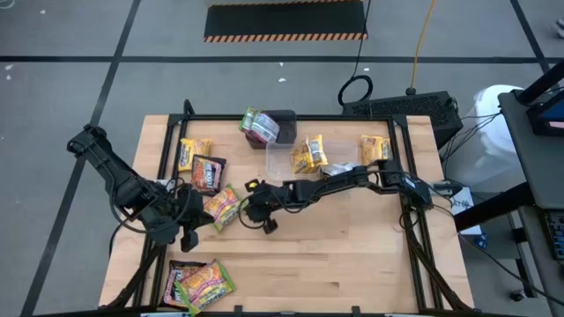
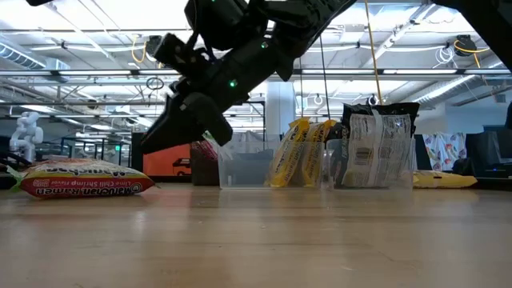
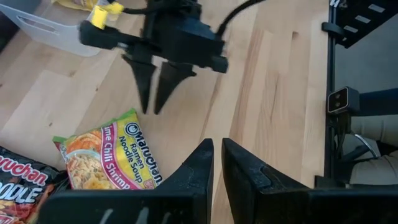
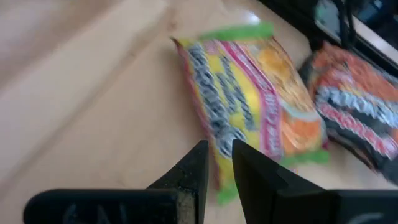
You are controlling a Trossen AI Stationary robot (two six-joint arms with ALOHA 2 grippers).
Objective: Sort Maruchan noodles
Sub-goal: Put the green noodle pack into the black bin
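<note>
Two dark fingers of my right gripper (image 4: pixel 216 163) fill the bottom of its wrist view, nearly closed with a slim gap and nothing between them, hanging just short of the green-edged packet (image 4: pixel 252 93) lying flat on the table (image 1: pixel 352 246). From above, that gripper (image 1: pixel 263 211) sits mid-frame, just right of this packet (image 1: pixel 222 207), with a dark packet (image 1: pixel 208 173) and a yellow one (image 1: pixel 193 151) up-left of it. My left gripper (image 1: pixel 188 231) waits lower left of the packet, fingers nearly closed too and empty. More packets lie elsewhere: two stacked at the bottom left edge (image 1: pixel 201 283), yellow ones standing in the clear tub (image 1: pixel 280 158) at upper centre, one in the dark box (image 1: pixel 284 120), another at upper right (image 1: pixel 374 148). I judge I'm on the approach to pick the green-edged packet, sorting well under way. Next I'd need to spread the right fingers, drop onto the packet's near edge and pinch the crinkly film without sliding it away.
</note>
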